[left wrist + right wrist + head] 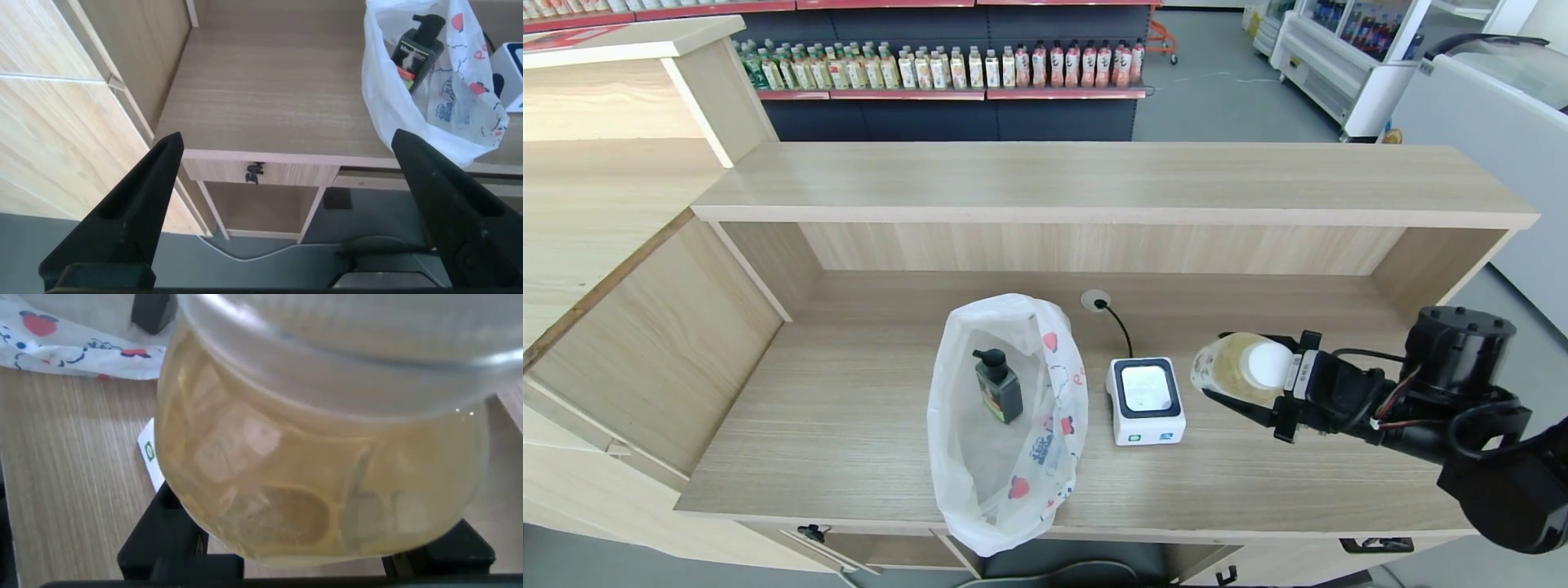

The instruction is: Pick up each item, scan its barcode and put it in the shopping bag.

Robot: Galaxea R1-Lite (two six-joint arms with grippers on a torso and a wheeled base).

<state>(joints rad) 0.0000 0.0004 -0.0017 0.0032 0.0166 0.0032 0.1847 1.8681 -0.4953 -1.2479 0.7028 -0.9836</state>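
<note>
Right pincer (pixel 1217 366) clamps a jar (pixel 1243 371) over the wooden counter (pixel 849 408), left pincer (pixel 286 143) agape, shelves (pixel 947 91) behind.

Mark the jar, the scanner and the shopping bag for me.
jar (pixel 1240 369): head view, on its yellowish body.
scanner (pixel 1146 390): head view, on its screen.
shopping bag (pixel 1063 392): head view, on the wall facing the scanner.
</note>
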